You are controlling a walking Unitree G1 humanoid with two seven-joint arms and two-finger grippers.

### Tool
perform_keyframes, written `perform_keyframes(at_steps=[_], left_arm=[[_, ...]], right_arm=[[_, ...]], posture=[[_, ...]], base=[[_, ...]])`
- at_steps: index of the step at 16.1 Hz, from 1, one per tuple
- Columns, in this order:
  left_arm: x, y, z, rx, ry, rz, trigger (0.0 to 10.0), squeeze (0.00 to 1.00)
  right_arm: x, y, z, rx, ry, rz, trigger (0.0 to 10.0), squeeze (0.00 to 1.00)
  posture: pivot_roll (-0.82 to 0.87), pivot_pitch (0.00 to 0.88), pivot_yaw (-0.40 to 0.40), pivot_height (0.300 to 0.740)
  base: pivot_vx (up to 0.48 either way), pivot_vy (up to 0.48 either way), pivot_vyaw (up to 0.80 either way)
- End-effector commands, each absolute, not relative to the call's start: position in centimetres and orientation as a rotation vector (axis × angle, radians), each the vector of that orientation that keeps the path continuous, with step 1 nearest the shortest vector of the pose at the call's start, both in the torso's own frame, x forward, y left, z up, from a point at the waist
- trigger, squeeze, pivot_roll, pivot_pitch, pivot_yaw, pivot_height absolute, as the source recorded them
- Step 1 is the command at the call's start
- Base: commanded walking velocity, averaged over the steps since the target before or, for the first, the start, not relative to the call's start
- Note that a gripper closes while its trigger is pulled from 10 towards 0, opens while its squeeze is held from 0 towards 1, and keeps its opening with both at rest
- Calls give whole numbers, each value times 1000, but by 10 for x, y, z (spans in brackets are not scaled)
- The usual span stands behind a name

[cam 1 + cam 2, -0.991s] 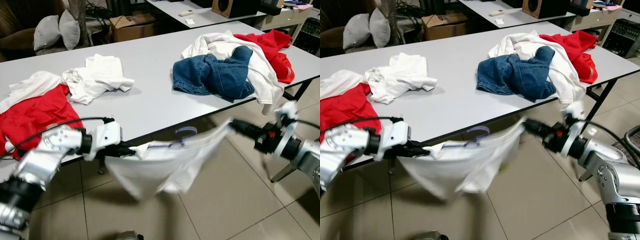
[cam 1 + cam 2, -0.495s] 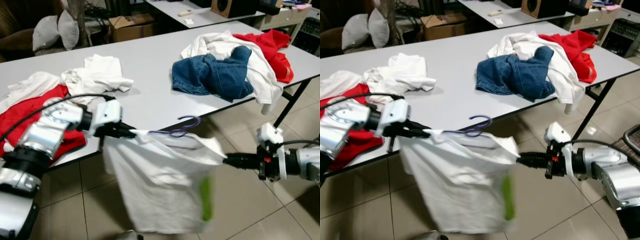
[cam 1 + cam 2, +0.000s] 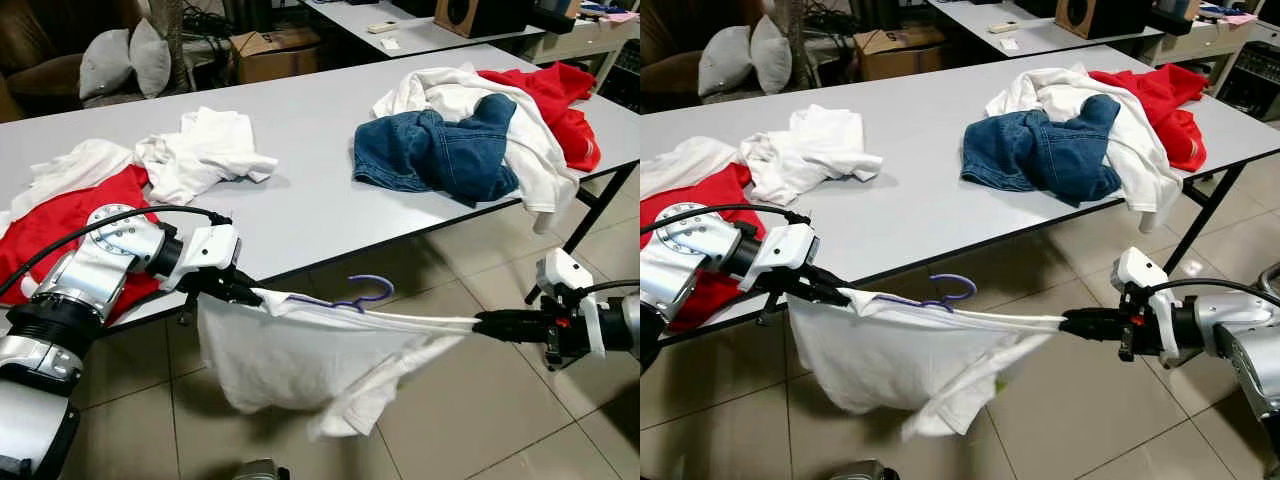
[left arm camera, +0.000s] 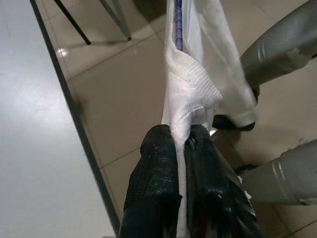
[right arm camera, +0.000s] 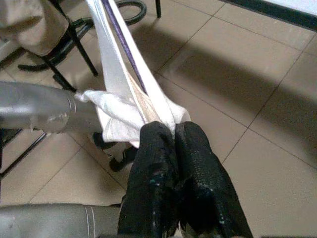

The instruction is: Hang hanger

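In front of the table's (image 3: 300, 215) near edge, above the tiled floor (image 3: 470, 420), a white garment (image 3: 300, 350) is stretched nearly level between the two grippers — the left gripper (image 3: 252, 293) pinches one end with its black fingers (image 4: 153, 168) clenched on the cloth, and the right gripper (image 3: 480, 324) clamps the other end the same way. The purple hanger (image 3: 355, 296) sits inside the garment's top edge, its hook poking up about midway between the grippers (the rest of the cloth sags below in a loose fold). On the table lie a jeans pile (image 3: 440, 150) with white and red clothes toward its right end, a white shirt (image 3: 205, 155) near the middle and a red garment (image 3: 70, 220) at the left near edge — all apart from the held piece.
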State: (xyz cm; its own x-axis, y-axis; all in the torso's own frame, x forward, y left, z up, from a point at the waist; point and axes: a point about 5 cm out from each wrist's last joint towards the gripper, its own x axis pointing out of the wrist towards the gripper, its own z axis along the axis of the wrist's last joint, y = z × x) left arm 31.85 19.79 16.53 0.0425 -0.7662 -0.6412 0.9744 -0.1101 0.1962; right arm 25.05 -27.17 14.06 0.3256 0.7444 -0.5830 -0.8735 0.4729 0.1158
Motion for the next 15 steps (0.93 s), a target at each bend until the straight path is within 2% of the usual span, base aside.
perform_keyframes(at_steps=[1,7,8,11,13,15], left_arm=[[321,195,179,736,333,-1547,0,0],[292,161,161,676,316,-1796,0,0],[285,151,154,674,313,-1847,0,0],[290,146,142,735,351,-1839,0,0],[292,148,138,758,369,-1829,0,0],[299,159,145,735,364,-1755,0,0]], right_arm=[[251,-286,140,-320,666,1005,0,0],[280,-280,155,-441,446,884,0,0],[287,-270,160,-416,377,898,0,0],[294,-249,171,-316,244,962,0,0],[302,-233,190,-150,73,968,0,0],[289,-233,179,-182,142,1038,0,0]], posture=[[-52,0,42,740],[-46,0,50,740],[-45,0,49,740],[-46,0,49,740],[-48,0,52,740],[-51,0,53,740]], base=[[0,0,0],[0,0,0],[0,0,0],[0,0,0],[0,0,0],[0,0,0]])
